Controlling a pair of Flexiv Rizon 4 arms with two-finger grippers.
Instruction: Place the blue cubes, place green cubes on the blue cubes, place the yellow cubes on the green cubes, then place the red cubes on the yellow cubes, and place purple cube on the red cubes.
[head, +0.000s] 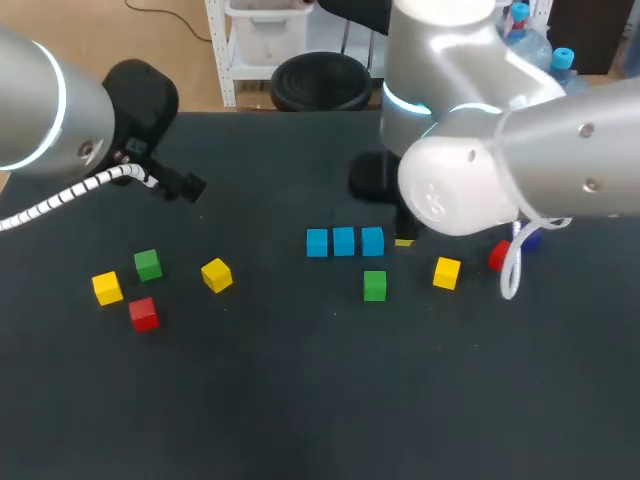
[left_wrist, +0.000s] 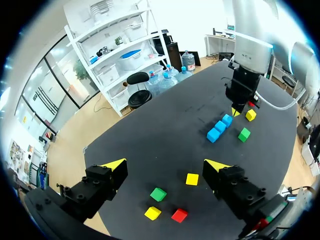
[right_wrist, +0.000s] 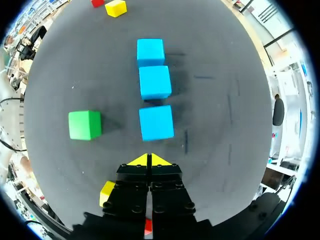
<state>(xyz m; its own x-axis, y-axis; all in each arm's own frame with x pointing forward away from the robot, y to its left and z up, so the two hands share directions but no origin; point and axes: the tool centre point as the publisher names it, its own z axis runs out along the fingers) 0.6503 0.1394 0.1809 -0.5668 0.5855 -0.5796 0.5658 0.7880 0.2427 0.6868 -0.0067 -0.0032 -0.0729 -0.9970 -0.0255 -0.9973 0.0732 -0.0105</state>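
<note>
Three blue cubes (head: 344, 241) lie in a row at mid-table; the right wrist view has them (right_wrist: 155, 82) straight ahead of my right gripper (right_wrist: 149, 160). That gripper is shut on nothing, just short of the nearest blue cube (right_wrist: 156, 122). In the head view its dark body shows under the arm. A green cube (head: 375, 285), a yellow cube (head: 447, 272), a red cube (head: 498, 256) and a partly hidden purple cube (head: 530, 238) lie nearby. My left gripper (left_wrist: 165, 165) hangs open above a green cube (left_wrist: 158, 194), two yellow cubes (left_wrist: 192, 179) and a red cube (left_wrist: 179, 215).
The left group of cubes sits near the table's left front: green (head: 148, 264), yellow (head: 107, 288), yellow (head: 216, 275), red (head: 144, 313). My right arm's bulky elbow (head: 460, 185) hangs over the table's right middle.
</note>
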